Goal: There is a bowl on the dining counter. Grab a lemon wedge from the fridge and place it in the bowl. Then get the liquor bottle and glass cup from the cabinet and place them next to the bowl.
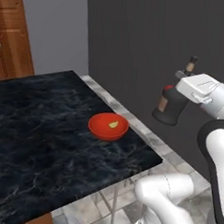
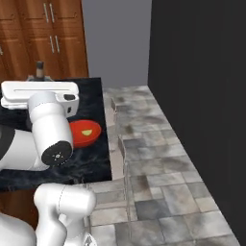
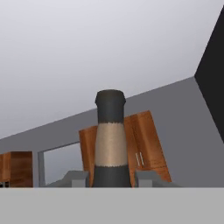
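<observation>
My gripper (image 1: pixel 182 76) is shut on the neck of the dark liquor bottle (image 1: pixel 171 108), which hangs tilted in the air off the right end of the dining counter (image 1: pixel 39 129). In the hand view the bottle's neck (image 3: pixel 109 144) stands between the fingertips (image 3: pixel 77 178). The red bowl (image 1: pixel 98 128) sits near the counter's right edge, left of and below the bottle, with the lemon wedge (image 1: pixel 113 125) lying in it. Brown cabinet doors (image 2: pixel 53 33) stand shut behind the counter. The glass cup and the fridge are out of view.
A dark wall (image 1: pixel 149 41) rises to the right of the counter, with a strip of tiled floor (image 2: pixel 153 153) between them. Stool frames (image 2: pixel 121 146) stand along the counter's end. My white arm (image 2: pixel 48 129) hides part of the counter in the right base view.
</observation>
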Controlling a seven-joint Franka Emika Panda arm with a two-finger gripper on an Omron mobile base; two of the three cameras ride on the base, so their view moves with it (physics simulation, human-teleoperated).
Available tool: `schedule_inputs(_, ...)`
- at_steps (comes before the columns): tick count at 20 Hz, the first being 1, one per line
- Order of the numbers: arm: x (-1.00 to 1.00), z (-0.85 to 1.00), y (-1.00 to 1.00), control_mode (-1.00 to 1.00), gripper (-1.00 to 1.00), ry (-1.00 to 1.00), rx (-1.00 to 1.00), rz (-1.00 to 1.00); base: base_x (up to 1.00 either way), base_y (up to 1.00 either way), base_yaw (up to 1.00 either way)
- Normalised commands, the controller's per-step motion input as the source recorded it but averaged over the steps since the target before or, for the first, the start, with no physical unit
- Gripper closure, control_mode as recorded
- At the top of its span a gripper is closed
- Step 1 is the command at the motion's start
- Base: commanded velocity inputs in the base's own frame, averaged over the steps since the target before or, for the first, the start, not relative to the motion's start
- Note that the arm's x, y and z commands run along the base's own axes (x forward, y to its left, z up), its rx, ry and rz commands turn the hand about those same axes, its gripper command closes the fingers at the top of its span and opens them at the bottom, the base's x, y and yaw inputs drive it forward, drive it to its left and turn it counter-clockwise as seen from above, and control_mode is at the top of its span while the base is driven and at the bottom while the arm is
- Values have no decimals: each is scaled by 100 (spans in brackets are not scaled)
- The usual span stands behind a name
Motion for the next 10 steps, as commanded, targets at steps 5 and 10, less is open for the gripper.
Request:
schedule_inputs(5, 0, 0, 0, 100, 100, 0, 0, 0, 26, -46, 36)
schedule_inputs(10, 0, 0, 0, 100, 100, 0, 0, 0, 53, -51, 43)
